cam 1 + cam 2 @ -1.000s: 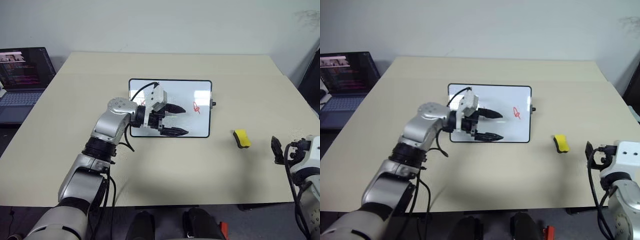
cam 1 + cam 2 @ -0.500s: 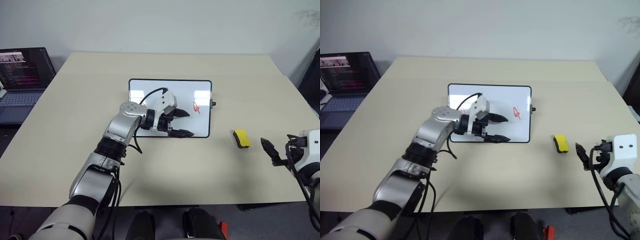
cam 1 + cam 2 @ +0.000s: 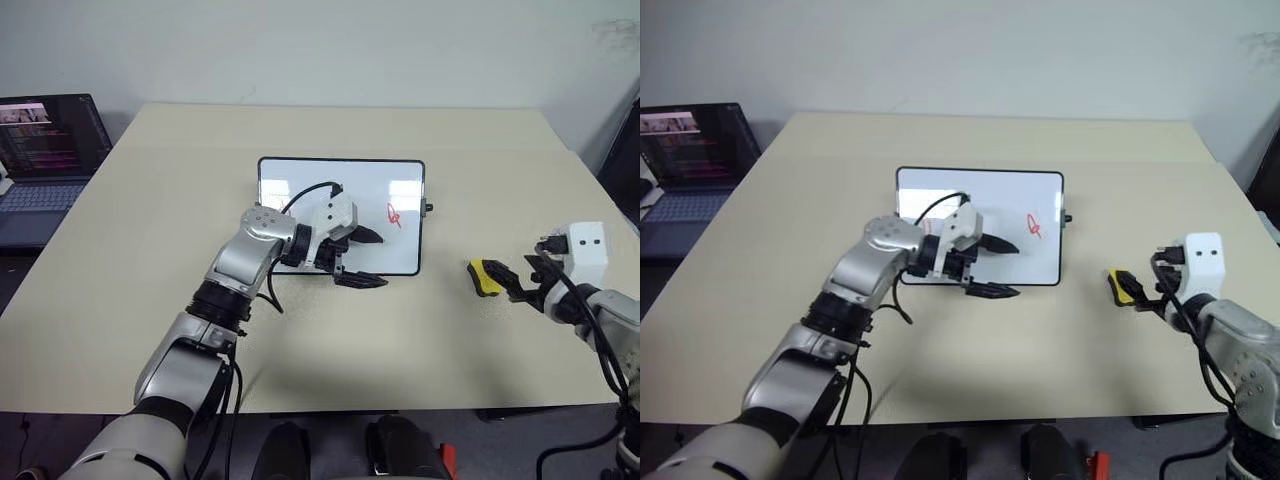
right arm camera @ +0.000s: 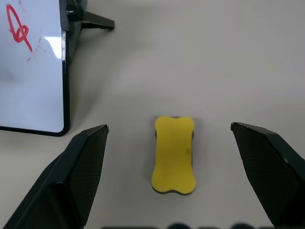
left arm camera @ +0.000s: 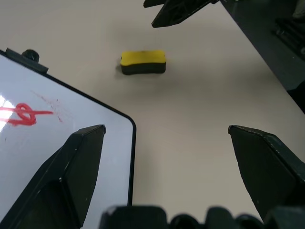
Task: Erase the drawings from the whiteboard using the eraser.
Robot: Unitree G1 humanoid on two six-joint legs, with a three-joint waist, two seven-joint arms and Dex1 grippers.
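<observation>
The whiteboard stands tilted at the table's middle, with one red drawing near its right edge. My left gripper hovers open over the board's front right corner, and its arm covers the board's lower left. The yellow eraser lies flat on the table to the right of the board. My right gripper is open and points at the eraser, which lies lengthwise between its spread fingers without touching either. In the left wrist view the eraser sits beyond the board's corner, with the right gripper behind it.
A dark-screened laptop sits off the table's far left. The board's black side knob and rear stand stick out on its right. Bare beige tabletop stretches in front of the board.
My right gripper has swung in from the table's right edge and now points at the eraser. My left gripper has drifted slightly right and down, to the board's front right corner.
</observation>
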